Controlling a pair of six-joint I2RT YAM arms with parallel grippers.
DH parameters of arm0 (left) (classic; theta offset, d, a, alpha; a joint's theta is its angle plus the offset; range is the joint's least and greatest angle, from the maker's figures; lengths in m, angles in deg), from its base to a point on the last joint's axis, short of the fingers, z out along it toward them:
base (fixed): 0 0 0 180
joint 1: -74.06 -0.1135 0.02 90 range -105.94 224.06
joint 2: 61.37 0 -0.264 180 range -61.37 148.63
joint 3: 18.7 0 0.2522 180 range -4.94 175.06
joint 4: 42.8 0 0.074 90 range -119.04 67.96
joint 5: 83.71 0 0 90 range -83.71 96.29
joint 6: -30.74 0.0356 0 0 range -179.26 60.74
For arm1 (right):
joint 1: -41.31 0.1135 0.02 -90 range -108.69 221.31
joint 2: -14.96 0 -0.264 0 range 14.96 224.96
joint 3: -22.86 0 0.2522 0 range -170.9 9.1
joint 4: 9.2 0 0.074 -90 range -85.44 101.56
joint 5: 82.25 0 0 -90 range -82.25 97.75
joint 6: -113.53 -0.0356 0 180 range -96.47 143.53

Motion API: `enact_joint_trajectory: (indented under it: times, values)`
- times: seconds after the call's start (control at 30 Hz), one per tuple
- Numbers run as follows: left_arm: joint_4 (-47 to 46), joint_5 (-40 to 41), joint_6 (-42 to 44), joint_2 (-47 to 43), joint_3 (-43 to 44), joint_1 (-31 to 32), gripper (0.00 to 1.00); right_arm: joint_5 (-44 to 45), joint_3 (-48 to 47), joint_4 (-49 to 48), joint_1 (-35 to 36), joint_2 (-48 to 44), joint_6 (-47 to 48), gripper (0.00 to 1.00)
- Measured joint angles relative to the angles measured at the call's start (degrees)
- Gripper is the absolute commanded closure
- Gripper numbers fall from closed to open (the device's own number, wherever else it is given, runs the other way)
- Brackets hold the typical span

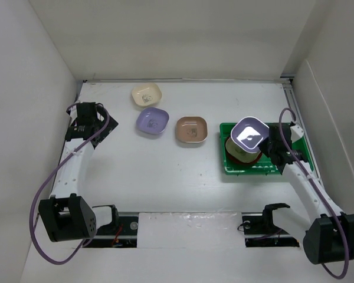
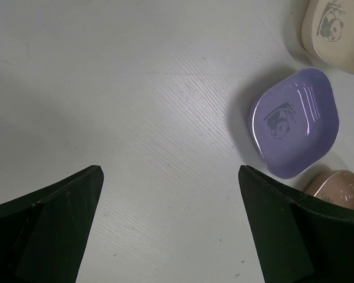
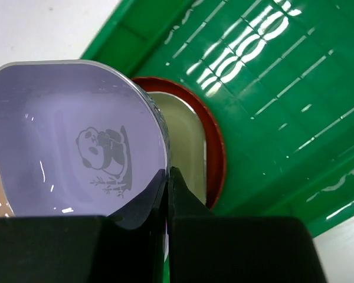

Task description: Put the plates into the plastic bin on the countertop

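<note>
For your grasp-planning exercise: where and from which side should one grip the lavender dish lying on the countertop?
Probably pinch the lavender dish by its rim from above, one finger inside, one outside: it lies flat, opening upward, with low walls.

Light: bright, even and diffuse from overhead; the white countertop (image 1: 165,188) nearly washes out.
Shadows: faint and soft; a grey smudge beside the resting lavender plate (image 2: 295,130), and a dim patch at the left of the left wrist view.
Glare: white streaks on the plastic bin (image 3: 271,76) floor; a bright patch on the raised lavender plate (image 1: 249,133).
Focus: left gripper fingers (image 2: 41,236) dark and soft-edged.
Distortion: walls (image 1: 23,118) lean outward in the top view.
</note>
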Motion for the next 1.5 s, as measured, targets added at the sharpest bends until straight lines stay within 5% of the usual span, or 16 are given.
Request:
enact_joint_trajectory:
  times: [0.23, 0.3, 0.33, 0.47, 0.7, 0.87, 1.03, 1.33, 1.5]
  values:
    - [-0.4, -0.2, 0.1, -1.1, -0.9, 0.0, 0.0, -3.7, 2.2, -0.8, -3.4, 0.8, -0.2, 0.95]
    - [-0.5, -0.3, 0.2, -1.3, -0.9, 0.0, 0.0, -4.7, 2.7, -1.3, -3.5, 1.3, -0.2, 0.74]
    - [-0.6, -0.4, 0.3, -1.3, -0.9, 0.0, 0.0, -5.2, 3.0, -1.5, -3.5, 1.4, -0.1, 0.37]
    - [-0.6, -0.6, 0.5, -1.4, -0.9, 0.0, 0.0, -7.0, 3.4, -2.3, -2.9, 1.0, 0.4, 0.0]
    - [-0.7, -0.7, 0.7, -1.4, -0.9, 0.0, 0.0, -7.5, 0.3, -3.0, 10.0, -4.2, 1.8, 0.0]
    - [-0.8, -0.6, 0.7, -1.4, -0.9, 0.0, 0.0, -6.5, -17.7, -3.4, 20.3, 12.4, 6.8, 0.07]
    - [-0.8, -0.5, 0.7, -1.4, -0.9, 0.0, 0.0, -6.3, -33.2, -4.2, 23.0, 33.3, 11.7, 0.18]
    - [-0.8, -0.1, 0.7, -1.4, -0.9, 0.0, 0.0, -6.7, -42.3, -1.3, 23.8, 52.0, 15.1, 0.19]
    - [-0.8, 0.1, 0.7, -1.4, -0.9, 0.0, 0.0, -7.0, -43.7, -1.2, 24.0, 55.1, 15.9, 0.31]
